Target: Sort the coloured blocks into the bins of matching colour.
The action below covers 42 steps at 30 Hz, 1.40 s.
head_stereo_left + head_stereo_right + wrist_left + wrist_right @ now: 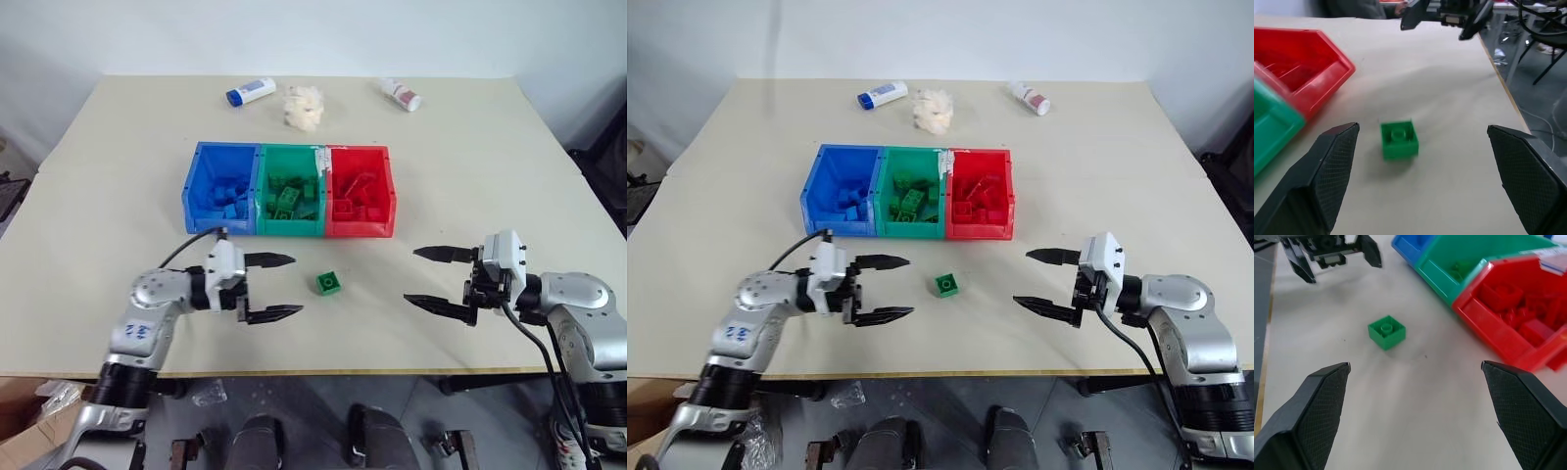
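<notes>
One green block (329,283) lies alone on the table in front of the bins, between my two grippers. Three joined bins stand behind it: blue (221,186), green (290,190) and red (360,191), each with several bricks of its own colour inside. My left gripper (281,287) is open and points right at the block, a short way to its left, with nothing between its fingers (1317,181). My right gripper (431,277) is open too, empty, and points left from farther off on the block's right.
Two small white bottles (251,92) (401,94) and a white wad of tissue (303,106) lie at the table's far side behind the bins. The table's front edge (323,373) runs just below both grippers.
</notes>
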Motion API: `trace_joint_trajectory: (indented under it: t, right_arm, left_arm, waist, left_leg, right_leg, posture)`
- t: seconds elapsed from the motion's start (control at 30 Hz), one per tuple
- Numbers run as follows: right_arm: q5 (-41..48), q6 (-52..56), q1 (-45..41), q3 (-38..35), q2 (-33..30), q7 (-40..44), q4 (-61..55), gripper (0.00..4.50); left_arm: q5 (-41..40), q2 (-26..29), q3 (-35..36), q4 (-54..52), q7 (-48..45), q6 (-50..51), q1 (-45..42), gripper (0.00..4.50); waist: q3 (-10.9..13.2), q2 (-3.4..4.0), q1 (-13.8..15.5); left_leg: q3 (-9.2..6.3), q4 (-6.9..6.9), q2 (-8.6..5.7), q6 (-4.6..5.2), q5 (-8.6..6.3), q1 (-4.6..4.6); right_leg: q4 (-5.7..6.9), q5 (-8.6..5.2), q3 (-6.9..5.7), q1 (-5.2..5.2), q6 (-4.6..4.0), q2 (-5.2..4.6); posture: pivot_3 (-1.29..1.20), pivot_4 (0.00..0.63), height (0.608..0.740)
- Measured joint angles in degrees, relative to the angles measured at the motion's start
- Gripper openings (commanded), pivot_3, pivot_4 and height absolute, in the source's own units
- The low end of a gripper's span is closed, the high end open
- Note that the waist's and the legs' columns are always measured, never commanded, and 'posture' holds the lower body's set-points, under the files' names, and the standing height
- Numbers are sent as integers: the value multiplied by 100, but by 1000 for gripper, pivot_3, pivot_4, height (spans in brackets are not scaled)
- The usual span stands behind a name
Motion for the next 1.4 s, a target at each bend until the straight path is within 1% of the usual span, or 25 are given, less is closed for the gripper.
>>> trace_joint_trajectory:
  t: [0.1, 0.3, 0.4, 0.5, 0.63, 0.67, 0.87, 1.0, 1.1, 1.2, 1.27, 1.37, 1.4]
  right_arm:
    - [21, 26, 242, -46, 6, -167, -279, 4500]
    - [112, 117, 675, -266, 6, -465, -725, 4500]
    - [137, 132, 846, -353, 6, -600, -906, 4500]
    - [142, 143, 955, -424, 6, -684, -982, 4500]
    - [158, 144, 1025, -425, 6, -739, -1061, 4500]
    - [176, 144, 1026, -425, 6, -749, -1062, 4500]
    - [187, 143, 959, -424, 6, -782, -1052, 4500]
    - [204, 140, 851, -424, 11, -784, -1015, 4500]
    - [323, 139, 661, -452, 111, -862, -938, 4500]
    - [449, 140, 523, -472, 180, -953, -905, 4500]
    - [497, 141, 392, -480, 226, -1004, -848, 4500]
    - [543, 144, 190, -487, 264, -1064, -791, 4500]
    - [563, 143, 124, -487, 272, -1072, -776, 4500]
  left_arm:
    - [285, -275, -346, 559, 16, -222, -290, 4458]
    - [737, -632, -717, 1311, 104, -614, -655, 4458]
    - [885, -796, -789, 1624, 186, -710, -803, 3878]
    - [898, -915, -813, 1674, 174, -695, -861, 2915]
    - [910, -920, -809, 1764, 134, -693, -870, 1605]
    - [906, -921, -801, 1772, 130, -695, -873, 1457]
    - [915, -846, -746, 1783, 138, -633, -914, 1465]
    - [918, -732, -643, 1523, 256, -462, -977, 1465]
    - [913, -727, -320, 1351, 830, -239, -1185, 1465]
    - [932, -592, 28, 1351, 1360, -95, -1511, 1465]
    - [978, -463, 200, 1549, 1587, -106, -1771, 1465]
    - [1056, -428, 338, 2030, 1827, -255, -2138, 1465]
    - [1072, -433, 348, 2237, 1864, -326, -2246, 2220]
  waist:
    - [0, 0, -2]
    - [0, -1, 33]
    - [0, -1, 75]
    - [0, -1, 103]
    - [0, -1, 111]
    - [0, -1, 113]
    - [0, -1, 115]
    - [0, -1, 115]
    - [0, -1, 115]
    - [0, -1, 116]
    - [0, -1, 115]
    - [0, -1, 121]
    - [0, -1, 125]
  left_leg:
    - [0, 1, -1, 0, 0, 0]
    - [-1, 3, -1, 1, 0, -1]
    - [-2, 5, -1, 1, 0, -1]
    - [-1, 5, -1, 2, 0, -1]
    - [-2, 6, -1, 2, 0, -1]
    - [-2, 7, -1, 2, 0, -1]
    - [-3, 8, -1, 2, 0, -1]
    - [-4, 8, -1, 2, 0, -2]
    - [-6, 11, -1, 3, 0, -3]
    - [-7, 11, -1, 3, 0, -2]
    - [-6, 11, -1, 3, 0, -3]
    - [-6, 11, -3, 4, 0, -3]
    - [-7, 11, -4, 4, 0, -3]
  right_leg:
    - [-2, 1, 1, 1, 1, 0]
    - [-4, 1, 1, 2, 1, 0]
    - [-3, 1, 1, 2, 1, 0]
    - [-3, 1, 1, 2, 1, 0]
    - [-3, 1, 1, 2, 1, 0]
    - [-3, 1, 1, 3, 1, 0]
    - [-2, 1, 1, 3, 1, 0]
    - [-2, 1, 1, 3, 1, 0]
    - [0, 1, 1, 3, 1, 0]
    - [-1, 1, 0, 5, 2, 0]
    - [-1, 2, -1, 5, 2, 0]
    - [-2, 3, -1, 5, 4, 0]
    - [-3, 3, -2, 7, 5, 0]
  posture:
    - [0, 150, 740]
    - [0, 150, 740]
    - [0, 150, 740]
    - [0, 150, 740]
    - [0, 150, 740]
    - [0, 150, 740]
    - [0, 150, 740]
    - [0, 150, 740]
    - [0, 150, 740]
    - [0, 150, 740]
    - [0, 150, 740]
    - [0, 150, 740]
    - [0, 150, 740]
